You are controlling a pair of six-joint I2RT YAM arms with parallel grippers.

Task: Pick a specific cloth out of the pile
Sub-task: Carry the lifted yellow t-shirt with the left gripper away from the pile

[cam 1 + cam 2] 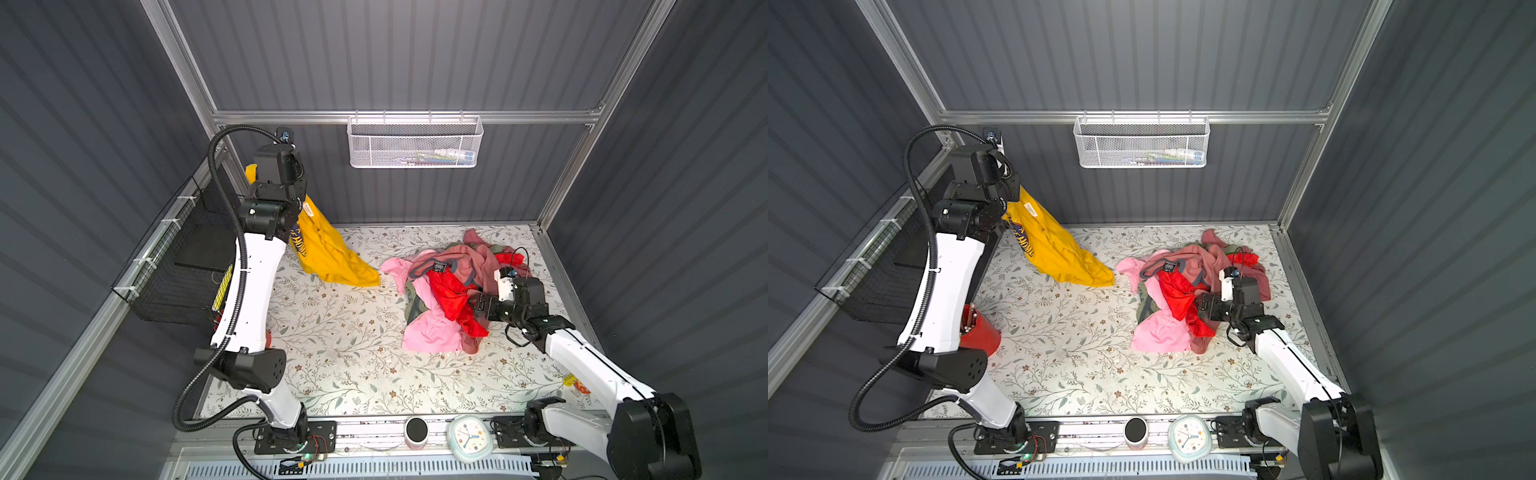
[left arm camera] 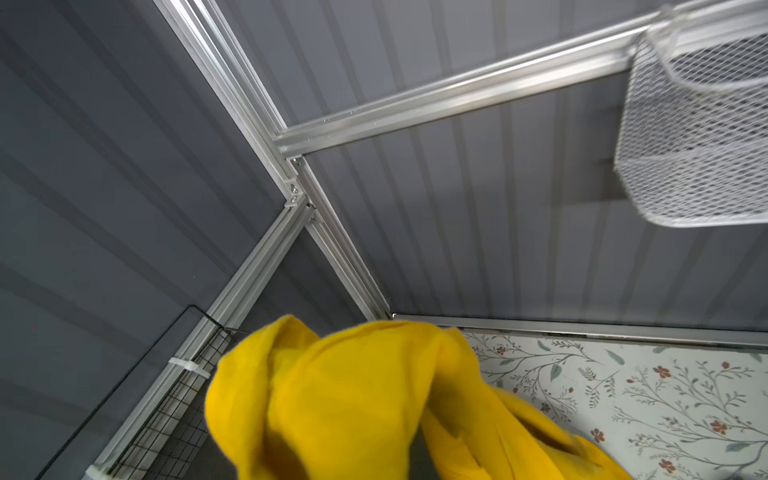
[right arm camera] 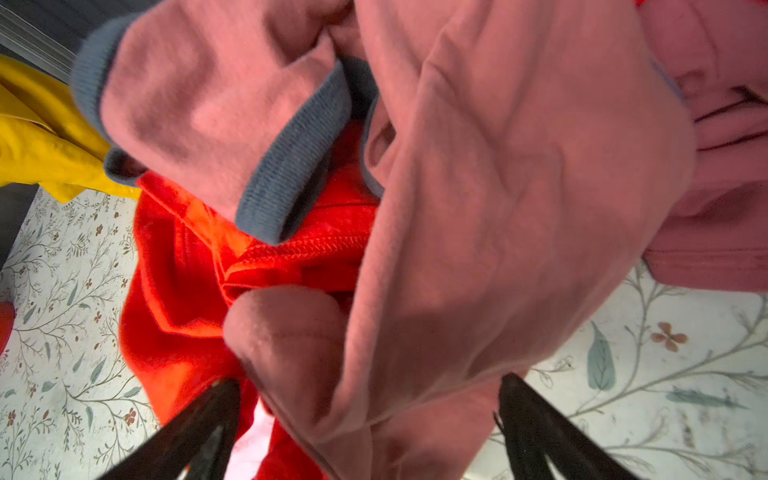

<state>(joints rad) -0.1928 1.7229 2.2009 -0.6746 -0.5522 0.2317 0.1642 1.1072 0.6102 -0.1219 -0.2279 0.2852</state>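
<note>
Right wrist view first, Ana says: how do that arm's fingers stand?

Ben: The right gripper (image 3: 370, 382) is spread wide. Its two black fingers (image 3: 208, 415) straddle a hanging fold of the dusty rose garment (image 3: 498, 187) without pinching it. A red cloth (image 3: 178, 291) bunches just behind that fold.

Ana: And from above, starting at the near edge?

Ben: In both top views a clock (image 1: 469, 436) lies on the near rail between the two arm bases. Past it comes the flowered table (image 1: 332, 353), and in a top view a red cup (image 1: 980, 332) stands beside the left arm. The pile (image 1: 478, 257) sits on the right half, with a light pink garment (image 1: 428, 332) at its near side and the right gripper low at its right edge.

Ana: Where is the cloth?

Ben: The cloth (image 1: 328, 253), a yellow shirt with dark blue lettering, is apart from the pile, to its left. It hangs from the left gripper (image 1: 300, 198), which is raised at the far left corner and clamped on the shirt's upper end near the white label (image 1: 308, 208). Its lower tip lies on the table just beside the pile's pink edge; whether they touch cannot be told. Farthest back, a white mesh basket (image 1: 415, 143) hangs on the rear wall.
</note>
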